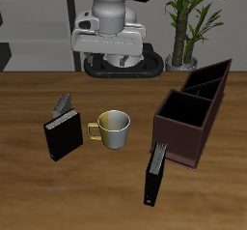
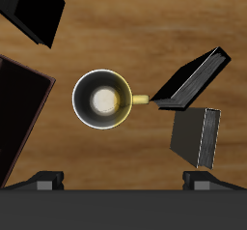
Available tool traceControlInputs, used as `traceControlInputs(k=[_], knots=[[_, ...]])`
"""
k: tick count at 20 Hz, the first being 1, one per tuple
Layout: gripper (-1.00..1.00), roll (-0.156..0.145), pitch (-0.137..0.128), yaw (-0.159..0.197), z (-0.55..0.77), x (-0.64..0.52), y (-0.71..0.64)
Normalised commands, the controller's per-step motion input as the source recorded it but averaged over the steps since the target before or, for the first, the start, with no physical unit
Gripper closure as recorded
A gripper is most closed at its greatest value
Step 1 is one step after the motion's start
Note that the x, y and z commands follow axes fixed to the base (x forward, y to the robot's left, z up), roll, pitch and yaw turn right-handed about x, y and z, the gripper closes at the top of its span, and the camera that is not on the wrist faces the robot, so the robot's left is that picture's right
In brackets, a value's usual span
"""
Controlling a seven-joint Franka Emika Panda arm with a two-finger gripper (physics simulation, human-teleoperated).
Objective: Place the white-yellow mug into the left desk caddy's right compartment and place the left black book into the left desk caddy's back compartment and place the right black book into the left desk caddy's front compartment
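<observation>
Exterior view: wooden table (image 1: 29, 190), potted plant (image 1: 188, 21) behind; end effector (image 2: 123, 181) state unclear.

Open tabletop (image 1: 29, 190) all around the white-yellow mug (image 1: 113, 128), with clear air straight above its rim and only its yellow handle pointing toward the left black book (image 1: 64, 135), standing just beside. A grey patterned book (image 1: 63, 104) close behind that one, crowding any approach from that side. On the mug's other side a bare gap before the desk caddy (image 1: 183, 137), its large right compartment (image 1: 188, 110) open-topped and unblocked; the right black book (image 1: 154, 174) propped at the caddy's near corner, narrowing passage along the front.
</observation>
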Motion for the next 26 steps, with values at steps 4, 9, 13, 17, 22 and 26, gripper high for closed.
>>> traceControlInputs(k=[4, 9, 13, 17, 22, 26], knots=[[-1.00, 0.059, -0.020, 0.026, -0.33, 0.20, -0.07], [-1.00, 0.044, -0.066, 0.069, -0.37, 0.15, 0.15], [-1.00, 0.025, -0.019, 0.022, -0.32, 0.12, 0.15], [-1.00, 0.025, -0.053, 0.030, -0.27, 0.15, 0.18], [-1.00, 0.012, 0.015, 0.022, -0.40, 0.22, 0.22], [-1.00, 0.021, 0.041, 0.004, -0.35, 0.12, 0.18]])
